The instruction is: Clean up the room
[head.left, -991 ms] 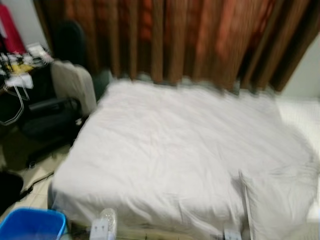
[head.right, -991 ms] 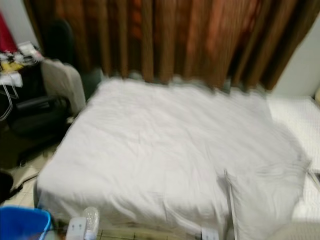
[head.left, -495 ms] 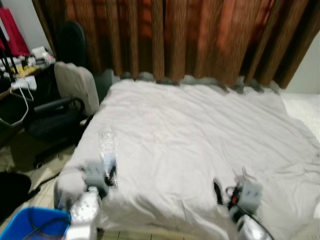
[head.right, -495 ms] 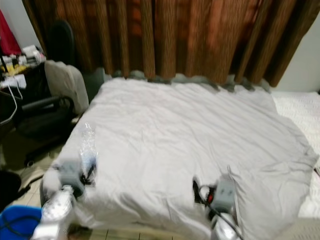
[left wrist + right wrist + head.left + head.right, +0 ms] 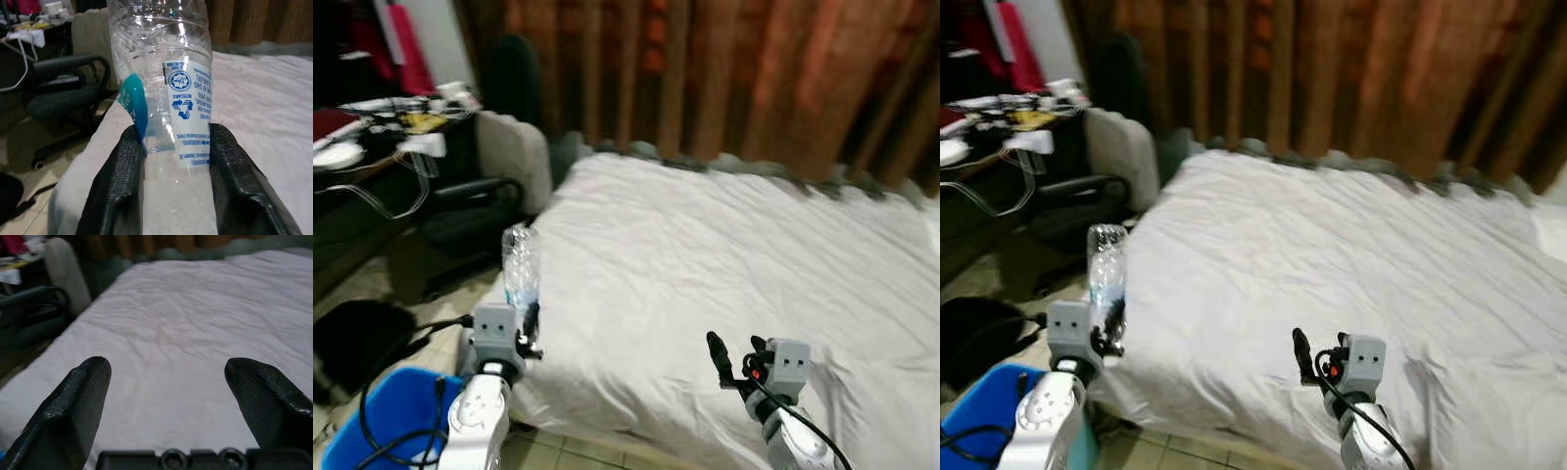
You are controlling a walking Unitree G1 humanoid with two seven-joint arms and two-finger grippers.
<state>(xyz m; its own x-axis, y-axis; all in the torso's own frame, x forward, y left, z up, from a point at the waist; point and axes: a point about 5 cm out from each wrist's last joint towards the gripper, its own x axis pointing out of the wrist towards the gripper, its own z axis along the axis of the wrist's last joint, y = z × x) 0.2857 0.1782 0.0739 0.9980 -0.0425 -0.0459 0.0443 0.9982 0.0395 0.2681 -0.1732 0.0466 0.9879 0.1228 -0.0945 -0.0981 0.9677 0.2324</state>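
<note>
Nearest the robot, at its lower left, a blue bin (image 5: 372,426) is sitting on the tiled floor with the left arm's black cables hanging in front of it. Just above it the left gripper (image 5: 514,328) is clamping a clear plastic bottle (image 5: 520,264) and holding it upright beside the near left corner of the bed (image 5: 724,264). Its wrist camera is giving what the head views are not: the 2 black fingers (image 5: 120,196) are pressing on either side of the bottle (image 5: 164,98), whose label carries blue print, a recycling mark and a teal patch. The right gripper (image 5: 734,360) is hovering over the bed's near edge, and its wrist view is showing the fingers (image 5: 73,401) spread wide with nothing but wrinkled white sheet between them. Farther left, a black office chair (image 5: 475,211) with a pale cloth over its back is standing beside a cluttered desk (image 5: 372,127). Brown curtains (image 5: 724,78) are hanging behind the bed.
</note>
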